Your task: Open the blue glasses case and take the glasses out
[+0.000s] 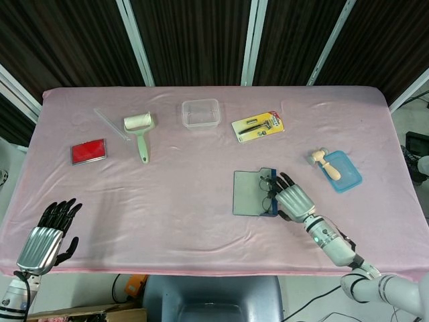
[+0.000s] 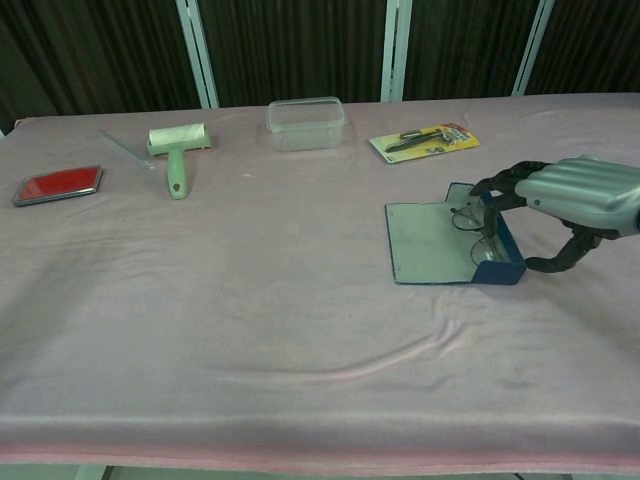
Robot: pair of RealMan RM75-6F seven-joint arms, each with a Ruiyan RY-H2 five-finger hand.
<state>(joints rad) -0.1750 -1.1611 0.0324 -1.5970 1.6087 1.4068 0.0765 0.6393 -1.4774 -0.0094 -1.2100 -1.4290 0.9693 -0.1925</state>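
Observation:
The blue glasses case lies open right of the table's middle, its grey lid folded flat to the left. Thin wire glasses sit in the blue base, partly raised above its rim. My right hand reaches in from the right, with its fingers curled over the base onto the glasses and its thumb outside the case wall. Whether it grips anything is not clear. My left hand hangs with fingers apart over the table's front left corner, holding nothing.
A red flat case, a lint roller and a clear stick lie at the left. A clear box and razor pack are at the back. A blue tray with a wooden mallet is at the right.

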